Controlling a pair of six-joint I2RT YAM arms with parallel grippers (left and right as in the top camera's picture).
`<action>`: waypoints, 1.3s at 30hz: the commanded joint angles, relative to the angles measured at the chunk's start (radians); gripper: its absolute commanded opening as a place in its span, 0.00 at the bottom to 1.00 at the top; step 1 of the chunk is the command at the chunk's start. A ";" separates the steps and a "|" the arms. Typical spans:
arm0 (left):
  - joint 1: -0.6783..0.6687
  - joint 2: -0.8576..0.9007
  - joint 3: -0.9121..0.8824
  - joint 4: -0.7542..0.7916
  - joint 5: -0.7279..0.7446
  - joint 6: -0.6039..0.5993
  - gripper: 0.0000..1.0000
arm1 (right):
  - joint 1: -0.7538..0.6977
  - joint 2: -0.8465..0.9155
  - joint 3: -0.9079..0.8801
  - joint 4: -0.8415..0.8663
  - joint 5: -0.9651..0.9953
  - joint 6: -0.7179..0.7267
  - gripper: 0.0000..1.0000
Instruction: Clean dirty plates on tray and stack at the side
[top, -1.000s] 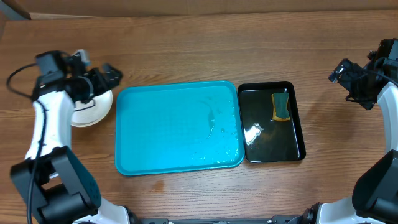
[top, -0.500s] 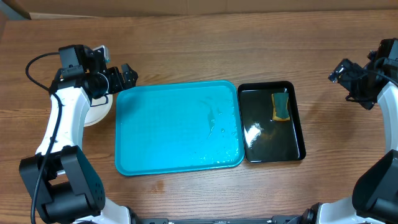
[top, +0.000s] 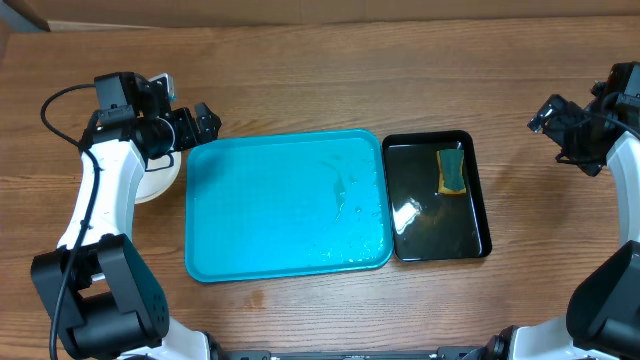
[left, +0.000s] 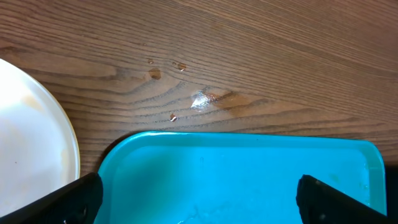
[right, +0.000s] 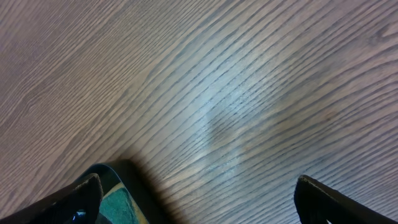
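Overhead, the tray (top: 285, 205) has no plates on it, only some wet drops. The plates (top: 158, 178) sit in a pile on the worktop (top: 320, 80), just beside the left end of the tray. The left arm hides part of the pile, so it is hard to tell how many are there. The job looks nearly done.

What could go wrong? The left arm hangs right over the pile. If it swings back low, it could bump the plates and push them off the pile. There are small water drops (left: 200, 99) on the worktop near the tray corner. Wet plates are slippery, so the pile could slide if it gets a knock. If the left gripper (top: 200, 122) drops down, it could hit the rim of the tray and shove it into the black tray (top: 485, 200), where the sponge (top: 452, 170) lies.

The left arm comes up from the bottom left and bends over. Its gripper points to the right, at the far left corner of the tray. Its fingers (left: 74, 199) are wide apart and hold nothing.

The right arm is far out at the right side. The right gripper (top: 547, 117) points left over bare wood, well apart from the black tray. Its fingers (right: 74, 199) are wide apart too, with nothing in them.
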 joint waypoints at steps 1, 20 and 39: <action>-0.006 0.006 -0.005 0.003 -0.007 0.018 1.00 | 0.000 -0.011 0.010 0.002 -0.006 0.004 1.00; -0.006 0.006 -0.005 0.003 -0.007 0.018 1.00 | 0.023 -0.434 0.010 0.000 -0.006 0.003 1.00; -0.006 0.006 -0.005 0.003 -0.007 0.018 1.00 | 0.439 -1.001 -0.192 0.067 0.010 0.003 1.00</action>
